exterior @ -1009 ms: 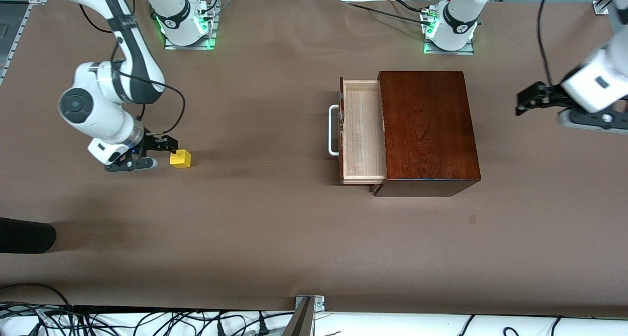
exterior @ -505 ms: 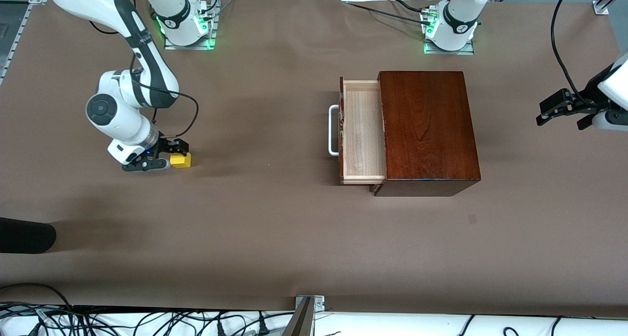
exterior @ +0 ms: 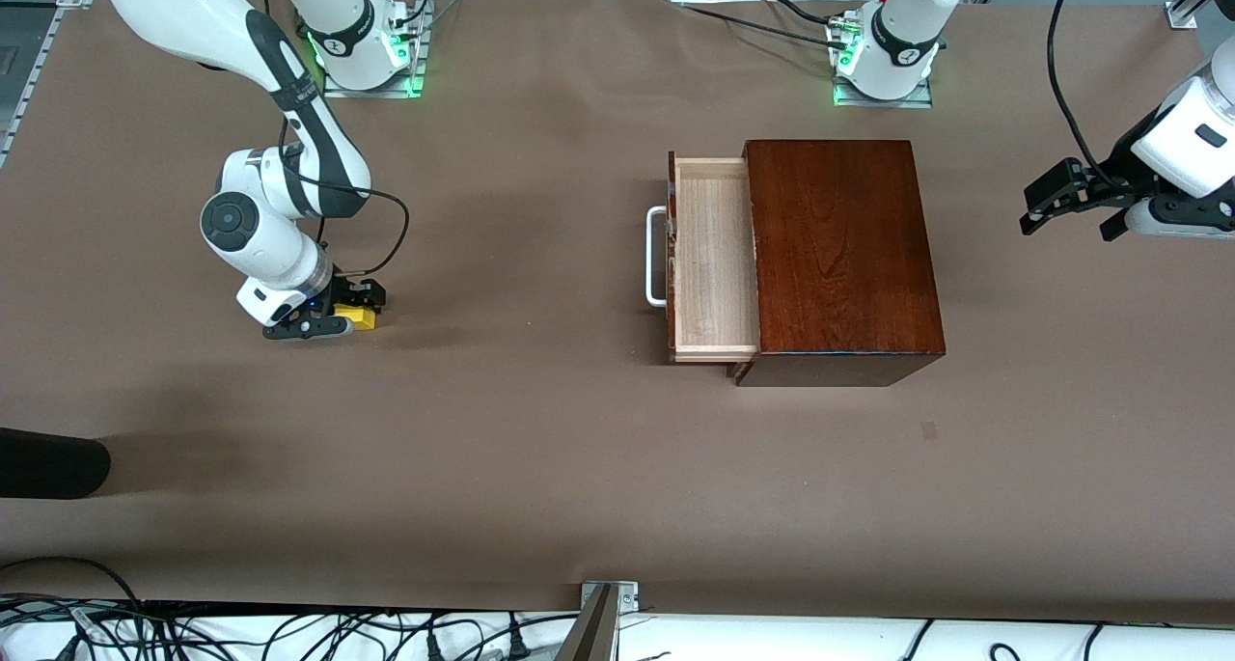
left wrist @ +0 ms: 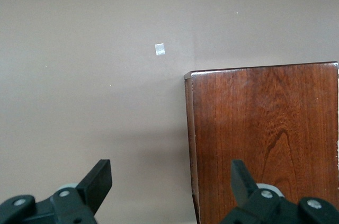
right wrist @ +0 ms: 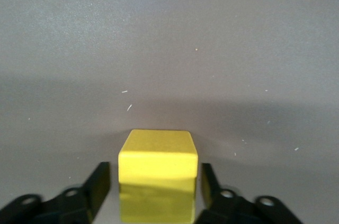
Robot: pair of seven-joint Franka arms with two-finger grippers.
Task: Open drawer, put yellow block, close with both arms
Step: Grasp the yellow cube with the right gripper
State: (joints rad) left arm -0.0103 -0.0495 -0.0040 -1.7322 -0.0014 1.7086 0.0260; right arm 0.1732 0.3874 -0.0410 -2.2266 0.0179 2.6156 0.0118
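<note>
- Firstly, table [exterior: 540, 468]: covered in plain brown sheeting, bearing all items listed.
- Box [exterior: 839, 256]: glossy mahogany-coloured wood, standing toward the left arm's end of the table.
- Drawer [exterior: 712, 261]: pulled part-way out of the box toward the right arm's end; pale wooden tray exposed, white bar handle [exterior: 655, 258] on its dark front.
- Left gripper [exterior: 1061, 198]: in the air near the left arm's end of the table, just off the box's closed end; fingers [left wrist: 98, 179] spread wide apart with nothing between them.
- Right gripper [exterior: 343, 312]: low at the table surface, one finger on each side of the yellow block; the wrist view shows narrow gaps at both fingers, so contact cannot be told.
- Yellow block [right wrist: 158, 168]: small cube resting on the table at the right arm's end, well apart from the drawer.
</note>
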